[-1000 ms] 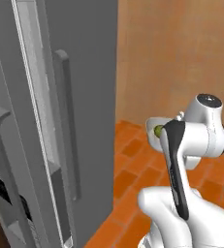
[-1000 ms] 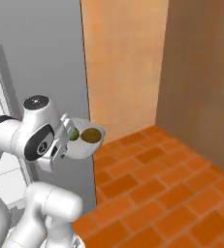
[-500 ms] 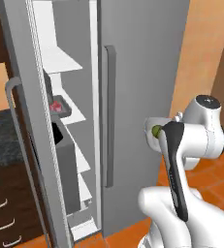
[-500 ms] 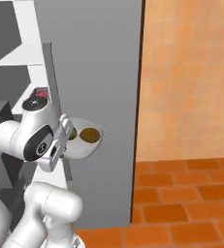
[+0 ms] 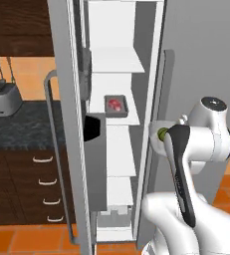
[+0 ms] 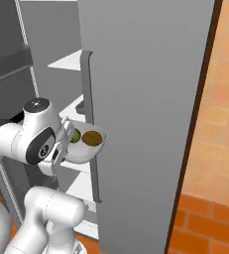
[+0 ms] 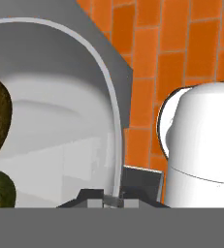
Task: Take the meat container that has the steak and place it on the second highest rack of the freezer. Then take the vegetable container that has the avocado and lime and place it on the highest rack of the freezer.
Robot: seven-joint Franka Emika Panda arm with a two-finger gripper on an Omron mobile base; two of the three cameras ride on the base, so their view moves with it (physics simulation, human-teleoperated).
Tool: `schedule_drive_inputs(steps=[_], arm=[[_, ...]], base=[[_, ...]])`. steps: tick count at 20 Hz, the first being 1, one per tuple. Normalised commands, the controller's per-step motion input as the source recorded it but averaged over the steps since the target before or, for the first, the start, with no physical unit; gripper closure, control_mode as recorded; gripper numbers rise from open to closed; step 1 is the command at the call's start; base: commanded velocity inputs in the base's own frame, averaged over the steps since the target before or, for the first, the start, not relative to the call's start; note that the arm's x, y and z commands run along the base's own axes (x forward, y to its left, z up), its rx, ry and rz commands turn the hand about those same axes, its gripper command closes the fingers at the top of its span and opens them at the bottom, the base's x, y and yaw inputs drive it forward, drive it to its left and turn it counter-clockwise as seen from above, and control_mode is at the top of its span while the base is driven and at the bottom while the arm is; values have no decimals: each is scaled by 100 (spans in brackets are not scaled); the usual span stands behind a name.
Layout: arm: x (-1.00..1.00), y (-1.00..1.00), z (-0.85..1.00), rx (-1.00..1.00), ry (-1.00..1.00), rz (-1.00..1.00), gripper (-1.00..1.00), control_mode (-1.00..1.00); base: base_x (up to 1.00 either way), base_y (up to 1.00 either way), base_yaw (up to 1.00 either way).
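The arm is folded at chest height before the open freezer. Its hand is closed on the rim of the white bowl, held level, carrying the lime and avocado. The meat container with the steak lies flat on a freezer shelf.

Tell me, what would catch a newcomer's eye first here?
Probably the white bowl that the gripper holds by its rim in front of the open freezer, with an avocado and a lime inside. Next, the red steak in its grey tray on a freezer shelf.
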Motion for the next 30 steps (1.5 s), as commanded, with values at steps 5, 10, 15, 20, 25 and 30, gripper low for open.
schedule_drive_inputs(steps=[5, 10, 15, 20, 25, 30], arm=[[0, 0, 0, 0, 0, 0, 100, 100], [0, 0, 0, 0, 0, 0, 100, 100], [0, 0, 0, 0, 0, 0, 100, 100], [0, 0, 0, 0, 0, 0, 100, 100], [0, 0, 0, 0, 0, 0, 100, 100], [0, 0, 0, 0, 0, 0, 100, 100]], base=[[48, 0, 47], [44, 0, 20], [8, 21, 2], [-2, 10, 3], [-14, 23, 3], [-35, 20, 1]])
